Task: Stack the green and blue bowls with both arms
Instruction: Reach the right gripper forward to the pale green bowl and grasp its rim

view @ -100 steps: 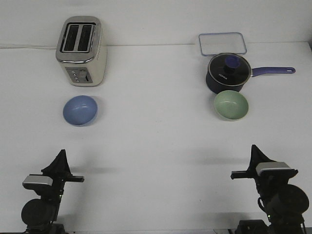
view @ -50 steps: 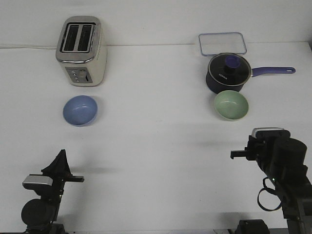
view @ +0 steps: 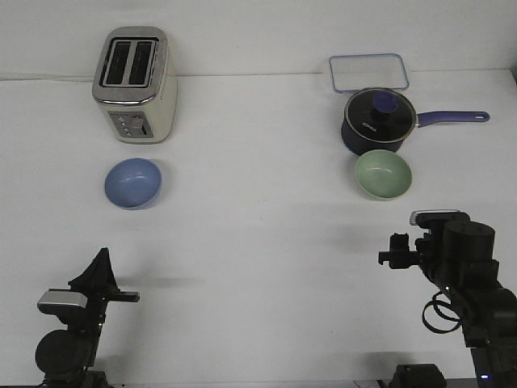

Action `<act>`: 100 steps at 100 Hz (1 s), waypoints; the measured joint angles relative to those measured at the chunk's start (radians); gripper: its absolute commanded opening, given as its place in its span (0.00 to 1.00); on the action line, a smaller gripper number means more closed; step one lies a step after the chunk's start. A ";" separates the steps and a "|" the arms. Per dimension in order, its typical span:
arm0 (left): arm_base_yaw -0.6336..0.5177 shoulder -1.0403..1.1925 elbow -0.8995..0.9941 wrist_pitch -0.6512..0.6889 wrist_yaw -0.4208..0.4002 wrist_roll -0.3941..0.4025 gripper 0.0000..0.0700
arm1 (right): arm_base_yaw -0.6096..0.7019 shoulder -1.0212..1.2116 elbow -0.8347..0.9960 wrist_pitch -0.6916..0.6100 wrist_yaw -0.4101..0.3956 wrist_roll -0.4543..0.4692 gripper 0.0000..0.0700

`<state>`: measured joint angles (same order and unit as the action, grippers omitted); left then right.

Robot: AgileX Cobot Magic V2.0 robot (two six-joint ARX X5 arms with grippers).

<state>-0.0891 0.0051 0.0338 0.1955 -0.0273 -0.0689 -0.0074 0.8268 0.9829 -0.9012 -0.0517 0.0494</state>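
Two bowls sit well apart on a plain white desk (view: 258, 242) that meets a white wall at its far edge. Blue bowl (view: 132, 183) lies toward the left edge, just in front of a cream and silver toaster (view: 135, 84) near the far left corner. Green bowl (view: 383, 175) lies toward the right edge, almost touching a dark saucepan (view: 379, 123) with a glass lid and a purple handle pointing right; behind that, a clear rectangular lid (view: 368, 73) lies near the far right corner. Both bowls are small, round, smooth, upright and empty, equal in size.

Left gripper (view: 102, 271) rests low at the near left corner. Right gripper (view: 396, 250) hangs by the near right, short of the green bowl. The left claw is pressed together, the right one spread wide.
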 measured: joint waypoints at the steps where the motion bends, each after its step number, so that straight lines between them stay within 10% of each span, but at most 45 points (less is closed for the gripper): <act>1: 0.000 0.000 0.000 0.000 0.000 0.000 0.02 | 0.000 0.000 0.000 0.000 0.000 0.000 0.73; 100: 0.000 0.000 0.000 0.000 0.000 0.000 0.02 | -0.143 0.867 0.372 0.274 0.000 -0.025 0.72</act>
<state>-0.0891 0.0055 0.0338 0.1955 -0.0273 -0.0689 -0.1509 1.6939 1.3548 -0.6277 -0.0513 0.0246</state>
